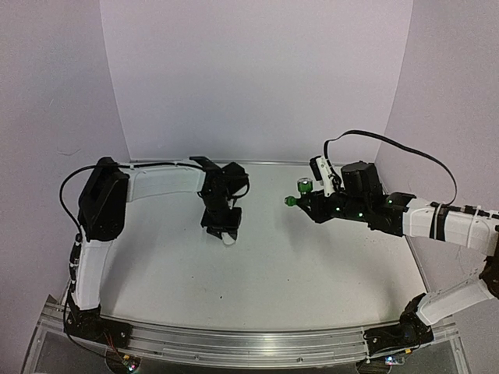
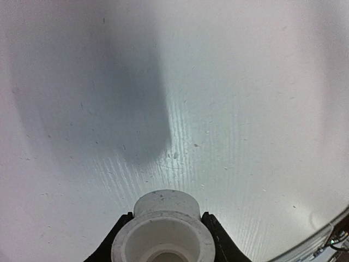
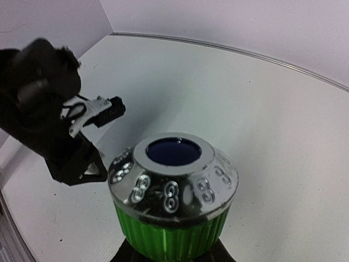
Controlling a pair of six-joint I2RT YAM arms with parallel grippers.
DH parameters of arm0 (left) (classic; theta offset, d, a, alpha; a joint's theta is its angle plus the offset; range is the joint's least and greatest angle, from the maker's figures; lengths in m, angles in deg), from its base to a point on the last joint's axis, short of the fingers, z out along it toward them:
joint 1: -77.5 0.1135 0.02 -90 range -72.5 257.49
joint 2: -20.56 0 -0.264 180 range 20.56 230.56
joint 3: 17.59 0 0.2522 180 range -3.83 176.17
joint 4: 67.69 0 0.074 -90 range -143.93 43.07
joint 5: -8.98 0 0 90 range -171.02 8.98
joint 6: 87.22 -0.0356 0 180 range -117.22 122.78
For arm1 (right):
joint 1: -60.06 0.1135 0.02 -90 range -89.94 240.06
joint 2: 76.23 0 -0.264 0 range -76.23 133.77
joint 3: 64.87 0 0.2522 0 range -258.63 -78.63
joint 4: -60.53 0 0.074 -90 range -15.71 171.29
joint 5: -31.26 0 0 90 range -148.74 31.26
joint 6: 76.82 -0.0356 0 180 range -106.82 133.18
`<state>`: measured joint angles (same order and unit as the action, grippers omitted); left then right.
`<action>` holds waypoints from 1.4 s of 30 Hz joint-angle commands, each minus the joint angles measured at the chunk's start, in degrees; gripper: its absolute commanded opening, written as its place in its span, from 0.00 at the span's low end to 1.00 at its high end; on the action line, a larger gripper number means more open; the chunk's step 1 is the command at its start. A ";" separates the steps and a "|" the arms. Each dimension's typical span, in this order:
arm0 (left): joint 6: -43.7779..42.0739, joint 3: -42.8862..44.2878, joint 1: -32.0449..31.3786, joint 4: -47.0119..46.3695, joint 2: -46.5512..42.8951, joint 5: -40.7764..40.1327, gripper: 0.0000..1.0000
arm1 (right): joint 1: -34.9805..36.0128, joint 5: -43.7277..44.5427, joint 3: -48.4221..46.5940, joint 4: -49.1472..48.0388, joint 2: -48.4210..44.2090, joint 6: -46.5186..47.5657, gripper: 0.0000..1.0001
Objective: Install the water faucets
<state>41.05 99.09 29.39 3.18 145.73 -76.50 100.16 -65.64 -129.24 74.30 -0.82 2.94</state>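
My left gripper (image 1: 226, 232) is shut on the small white pipe fitting (image 1: 228, 238), held over the middle of the table. In the left wrist view the fitting (image 2: 163, 226) sits between my two black fingers, its open end toward the camera. My right gripper (image 1: 300, 199) is shut on the green tap (image 1: 303, 188), held above the table to the right of the left gripper. In the right wrist view the tap's round knob (image 3: 174, 199), green ribbed with a chrome cap and blue centre, fills the bottom. The spout is hidden there. The left gripper (image 3: 60, 136) shows at the left.
The white table (image 1: 312, 265) is walled by white panels at the back and sides. A metal rail (image 1: 234, 343) runs along the near edge. A black cable (image 1: 405, 152) loops over the right arm.
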 commanded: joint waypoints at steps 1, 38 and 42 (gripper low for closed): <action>-11.69 -0.26 5.15 -6.28 -13.31 9.41 0.00 | -0.06 -3.60 -3.60 -2.99 0.82 5.49 0.00; 18.37 -18.02 15.16 -56.41 -39.55 70.81 0.00 | 6.34 -33.79 -5.46 -47.25 4.30 38.96 0.00; 19.41 -18.19 15.23 -56.49 -39.36 70.69 0.00 | 6.53 -31.59 -5.20 -48.91 4.47 40.75 0.00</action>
<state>56.61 80.24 44.44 -48.16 106.91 -6.19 106.22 -98.81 -131.88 31.41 3.52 41.30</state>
